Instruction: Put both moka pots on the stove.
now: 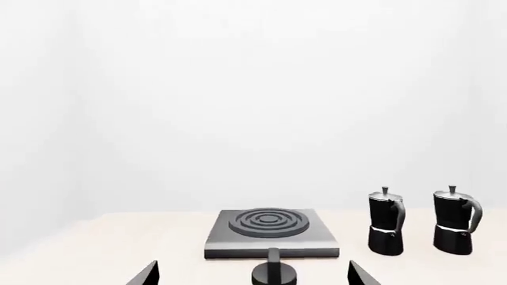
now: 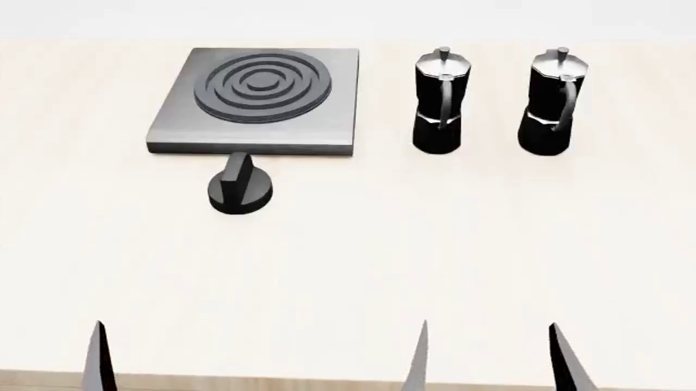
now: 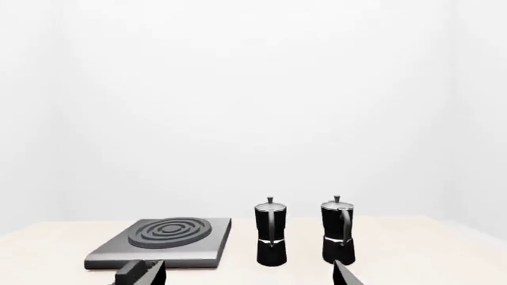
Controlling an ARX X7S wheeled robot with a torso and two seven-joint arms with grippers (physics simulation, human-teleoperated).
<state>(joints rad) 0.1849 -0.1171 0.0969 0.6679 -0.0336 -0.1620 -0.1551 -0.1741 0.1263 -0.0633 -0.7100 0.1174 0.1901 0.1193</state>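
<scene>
Two black moka pots with silvery lids stand upright side by side on the table, the left pot (image 2: pixel 441 102) and the right pot (image 2: pixel 559 102). Both are just right of the stove (image 2: pixel 174 122), a flat grey slab with a ring burner. They also show in the left wrist view (image 1: pixel 386 222) (image 1: pixel 455 221) and the right wrist view (image 3: pixel 271 234) (image 3: pixel 338 231). My left gripper (image 1: pixel 253 262) is open and empty, well short of the stove (image 1: pixel 317 240). My right gripper (image 3: pixel 248 262) is open and empty, well short of the pots. In the head view its tips (image 2: pixel 487 327) sit near the table's front edge.
A short black round knob (image 2: pixel 240 191) sits on the table just in front of the stove, and lies between my left gripper's fingers in the left wrist view (image 1: pixel 274 274). The light table (image 2: pixel 348 269) ends at a front edge along the bottom of the head view. White walls stand behind.
</scene>
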